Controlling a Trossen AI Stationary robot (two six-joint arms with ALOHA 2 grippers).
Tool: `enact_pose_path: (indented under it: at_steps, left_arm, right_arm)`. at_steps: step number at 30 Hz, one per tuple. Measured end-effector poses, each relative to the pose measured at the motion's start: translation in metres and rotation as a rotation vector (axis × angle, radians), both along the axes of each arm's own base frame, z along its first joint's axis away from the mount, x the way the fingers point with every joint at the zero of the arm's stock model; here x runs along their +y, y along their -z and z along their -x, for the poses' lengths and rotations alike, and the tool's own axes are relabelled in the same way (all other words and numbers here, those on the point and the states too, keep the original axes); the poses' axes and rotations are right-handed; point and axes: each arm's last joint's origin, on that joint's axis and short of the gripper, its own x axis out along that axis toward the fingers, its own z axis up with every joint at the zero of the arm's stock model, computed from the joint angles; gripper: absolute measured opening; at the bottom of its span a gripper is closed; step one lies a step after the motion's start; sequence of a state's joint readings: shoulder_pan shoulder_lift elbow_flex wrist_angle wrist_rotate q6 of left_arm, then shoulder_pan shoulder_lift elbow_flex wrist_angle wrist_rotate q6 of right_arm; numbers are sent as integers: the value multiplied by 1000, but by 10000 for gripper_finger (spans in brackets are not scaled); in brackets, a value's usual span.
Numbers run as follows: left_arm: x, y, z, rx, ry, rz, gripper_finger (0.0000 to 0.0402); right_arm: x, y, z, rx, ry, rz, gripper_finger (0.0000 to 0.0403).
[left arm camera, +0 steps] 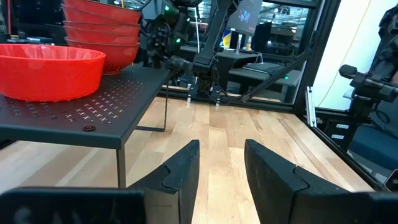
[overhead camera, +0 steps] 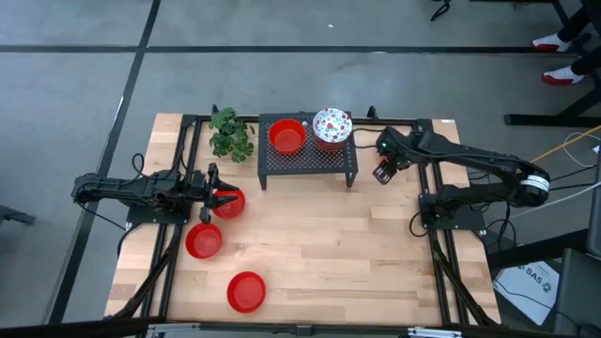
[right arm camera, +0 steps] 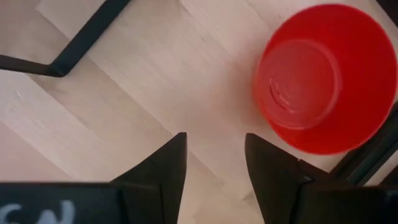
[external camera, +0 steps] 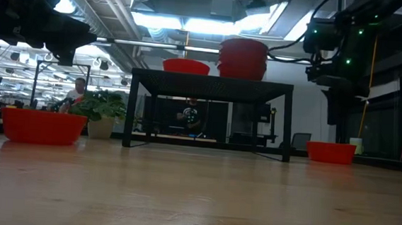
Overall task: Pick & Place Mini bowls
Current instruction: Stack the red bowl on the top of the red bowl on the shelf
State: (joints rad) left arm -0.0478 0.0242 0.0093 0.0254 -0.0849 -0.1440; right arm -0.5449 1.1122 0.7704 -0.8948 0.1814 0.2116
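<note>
Left end effector (left arm camera: 221,165): fingers spread, nothing between them, aimed level across the surface (overhead camera: 329,244) towards the rack.
Right end effector (right arm camera: 214,155): fingers apart and empty, pointing straight down just off the rack's right end.
Bowl under right end effector: red mini bowl (right arm camera: 326,78), just ahead of the fingertips, mouth up, sitting flat on the wood. It's round, so its only axis is vertical.
Bowl by left end effector: red mini bowl (overhead camera: 230,203), on the table, well below the fingers. They don't touch.
Ahead of left end effector: black perforated rack (overhead camera: 308,160) carrying a single red bowl (left arm camera: 46,68), mouth up, and beyond it a bowl stack (overhead camera: 331,126) topped by a white floral-speckled one.
Behind left end effector, towards the front edge: two more red bowls (overhead camera: 203,240) (overhead camera: 246,291), both mouth up, apart from each other.
Writing: white lettering on the right wrist's body, cut off, unreadable.
Surface: pale wood planks, black frame rails at both sides, leafy plant (overhead camera: 230,133) beside the rack.
Room: grey floor with dark lines, bright ceiling strip lights, a person (external camera: 78,90) far behind.
</note>
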Motion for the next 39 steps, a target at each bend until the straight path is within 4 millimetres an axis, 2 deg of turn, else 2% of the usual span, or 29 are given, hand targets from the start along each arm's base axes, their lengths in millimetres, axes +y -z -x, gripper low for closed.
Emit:
enact_pose_path:
  at_steps: [8,13,19,28,39]
  left_arm:
    - [0,0,0,0,0,0,123]
    - [0,0,0,0,0,0,123]
    - [0,0,0,0,0,0,123]
    - [0,0,0,0,0,0,123]
    - [0,0,0,0,0,0,123]
  right_arm:
    - [2,-6,7,-46,124,6,163]
    - [-5,-7,12,-67,230,10,163]
    - [-14,-5,9,-115,249,-6,163]
    - [-25,10,-4,-52,222,12,163]
    - [-30,25,-7,28,247,10,163]
